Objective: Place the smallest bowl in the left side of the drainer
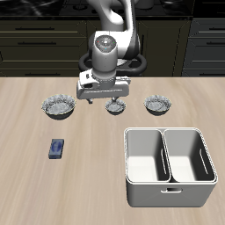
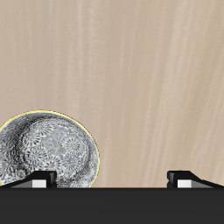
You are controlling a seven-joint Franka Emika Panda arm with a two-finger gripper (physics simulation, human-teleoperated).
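Observation:
The smallest bowl (image 1: 114,107) is grey-blue with a crinkled rim and stands on the table between two larger bowls of the same kind. In the wrist view, the smallest bowl (image 2: 48,150) lies just off one fingertip (image 2: 39,180), not between the fingers. My gripper (image 1: 102,100) is open and empty, hovering above the table just beside this bowl; it also shows in the wrist view (image 2: 114,181). The drainer (image 1: 170,132) is a pale two-compartment tub nearer the table's front edge; both compartments are empty.
The widest grey crinkled bowl (image 1: 57,106) and the mid-sized grey bowl (image 1: 157,105) stand in the same row as the smallest one. A small blue flat object (image 1: 57,148) lies nearer the front edge. Dark cabinets run behind the table.

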